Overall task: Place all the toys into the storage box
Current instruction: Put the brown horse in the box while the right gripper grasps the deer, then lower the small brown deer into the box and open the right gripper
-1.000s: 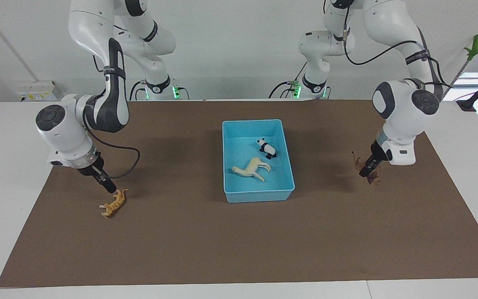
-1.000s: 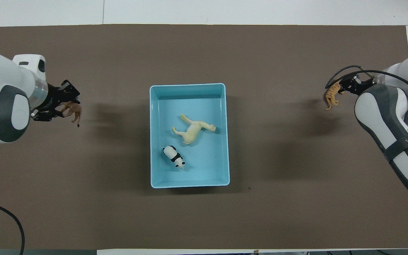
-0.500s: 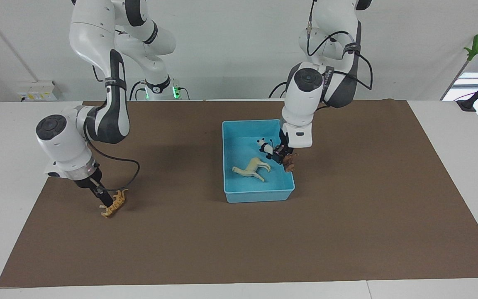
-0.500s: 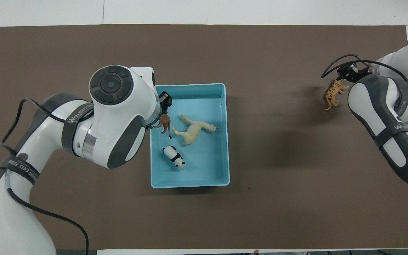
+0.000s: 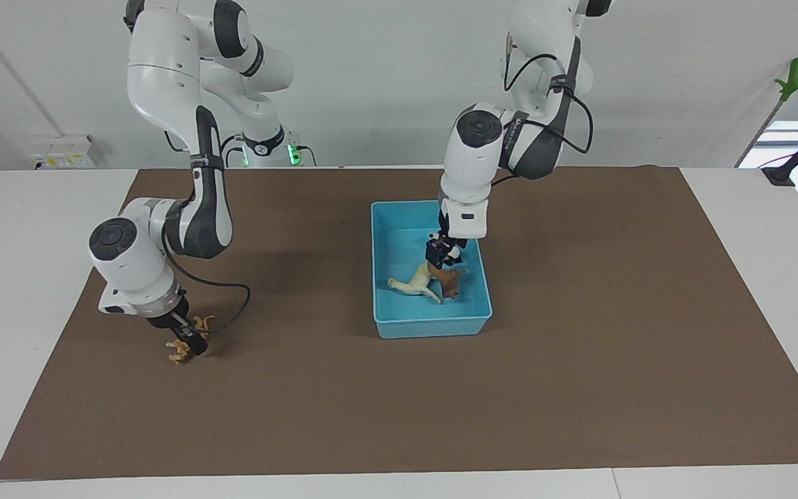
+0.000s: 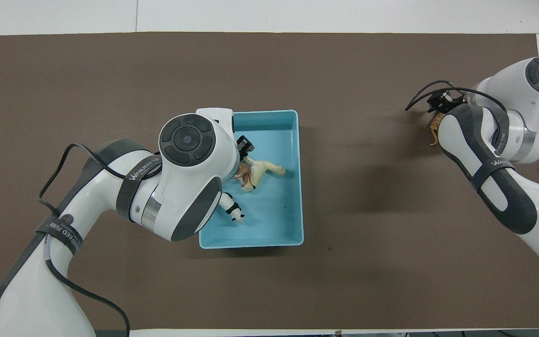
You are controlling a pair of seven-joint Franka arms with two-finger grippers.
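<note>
Lion, horse (touching), panda in box; tiger outside.

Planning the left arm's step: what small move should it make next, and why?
Probably raise the left gripper straight up, clear of the storage box. The lion seems to lie free below it, against the horse, and the tiger under the right gripper is not yet in.

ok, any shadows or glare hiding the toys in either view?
Facing view: no glare, soft arm shadows on the mat; the right gripper, down at the tiger, hides part of it. Overhead view: the left arm, its left gripper over the storage box, covers a small part of the panda; the right arm covers most of the tiger.
</note>
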